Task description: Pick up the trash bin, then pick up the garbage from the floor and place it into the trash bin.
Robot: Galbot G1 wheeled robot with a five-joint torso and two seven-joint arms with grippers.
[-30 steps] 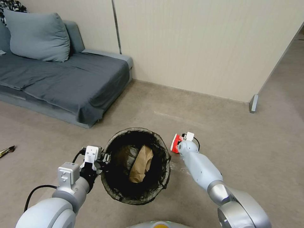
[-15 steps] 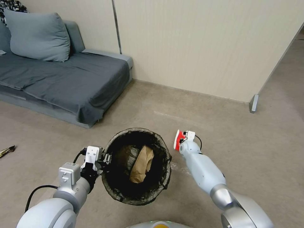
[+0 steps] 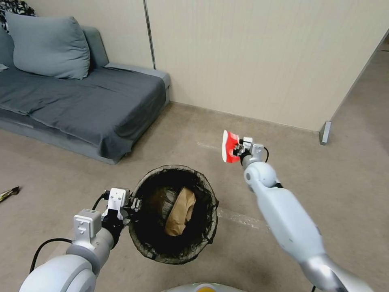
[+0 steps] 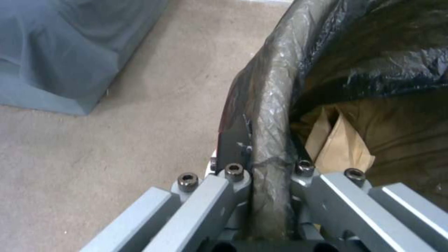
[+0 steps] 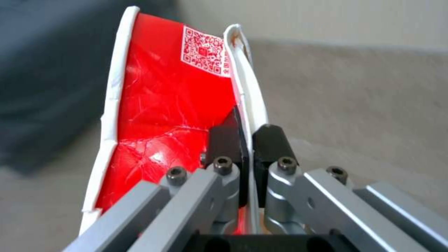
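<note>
Nearest, at about 7 o'clock in the head view, the left gripper [image 3: 130, 206] is clamped on the rim of the bin [image 3: 175, 213]; in the left wrist view its fingers [image 4: 233, 140] pinch the bag-wrapped rim [image 4: 270, 115], one inside and one outside. The bin hangs open-mouthed at 6 o'clock, a brown paper bag [image 3: 180, 211] lying inside it.

Farther out, at about 1 o'clock from the bin, the right gripper [image 3: 240, 148] holds the red-and-white carton [image 3: 229, 146] clear of the floor [image 3: 170, 134], beyond the bin's far rim and not over the opening. In the right wrist view the fingers [image 5: 273, 140] are nearly closed, nipping one thin white edge of the carton [image 5: 173, 105], whose body stands off to one side.

Risks, as I judge them:
- That edge grip is slight; a quick swing could let the carton twist or slide out, dropping it short of the bin.
- Releasing before it is over the opening would land it on the rim or floor.
- The bin rides on slick bag plastic at one rim point; a knock from the right arm could tilt it or slip it loose.

Far off at 9 o'clock, a dark wrapper [image 3: 9, 193] lies on the floor.
</note>
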